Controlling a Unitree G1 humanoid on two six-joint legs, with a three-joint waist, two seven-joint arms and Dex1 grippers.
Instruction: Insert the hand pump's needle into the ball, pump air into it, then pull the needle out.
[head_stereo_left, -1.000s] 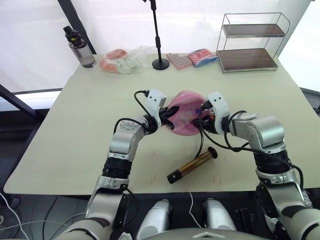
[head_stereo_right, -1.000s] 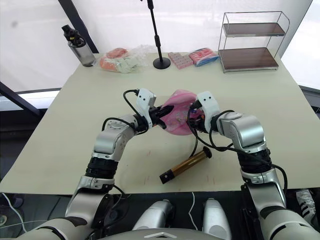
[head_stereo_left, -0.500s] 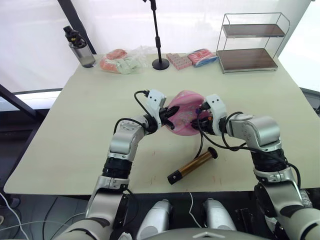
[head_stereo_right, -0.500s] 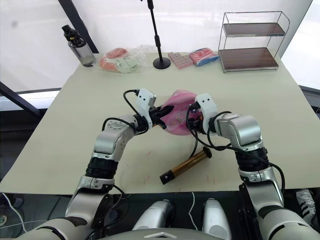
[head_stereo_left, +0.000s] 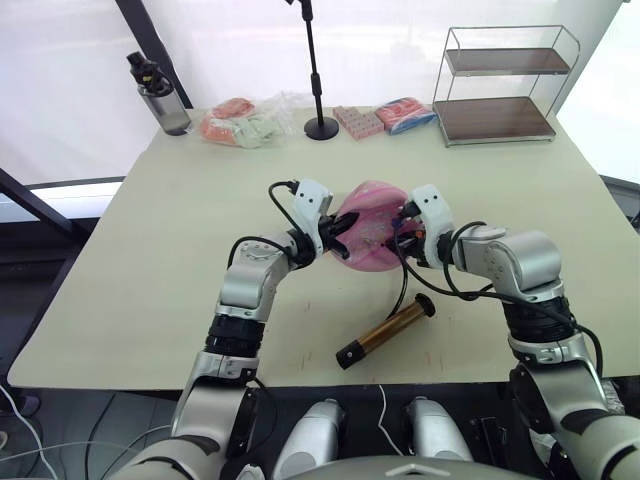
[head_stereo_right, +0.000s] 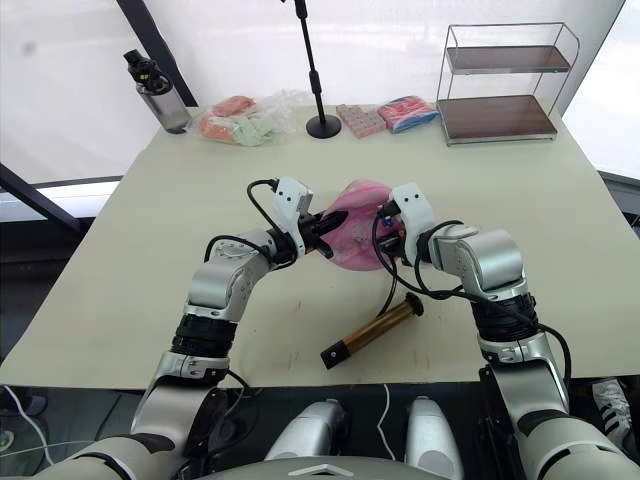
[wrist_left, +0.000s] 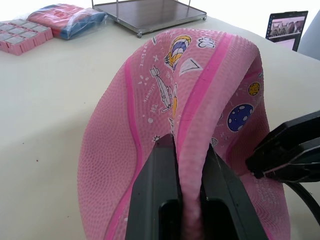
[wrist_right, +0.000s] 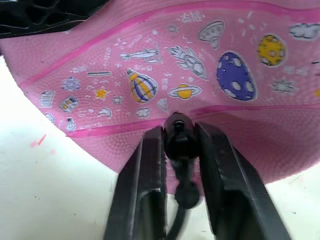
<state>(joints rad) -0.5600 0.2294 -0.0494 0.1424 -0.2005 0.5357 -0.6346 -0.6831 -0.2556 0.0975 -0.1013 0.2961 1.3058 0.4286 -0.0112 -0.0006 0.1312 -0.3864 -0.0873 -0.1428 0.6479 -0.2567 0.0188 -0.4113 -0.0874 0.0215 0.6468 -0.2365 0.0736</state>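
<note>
While my left tool (wrist_left: 187, 192) pinches the limp ball (head_stereo_left: 365, 238), my right tool (wrist_right: 177, 150) (clamping the needle's fitting (wrist_right: 176, 134)) has edged closer, nearly seated.

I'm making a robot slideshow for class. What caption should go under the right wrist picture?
Right gripper presses the pump hose's black needle fitting against the floppy pink ball.

Probably a lab, white backdrop, mic stand (head_stereo_left: 313, 75)

water bottle (head_stereo_left: 156, 94), stand (head_stereo_left: 318, 95), wire shelf (head_stereo_left: 505, 85)
</note>
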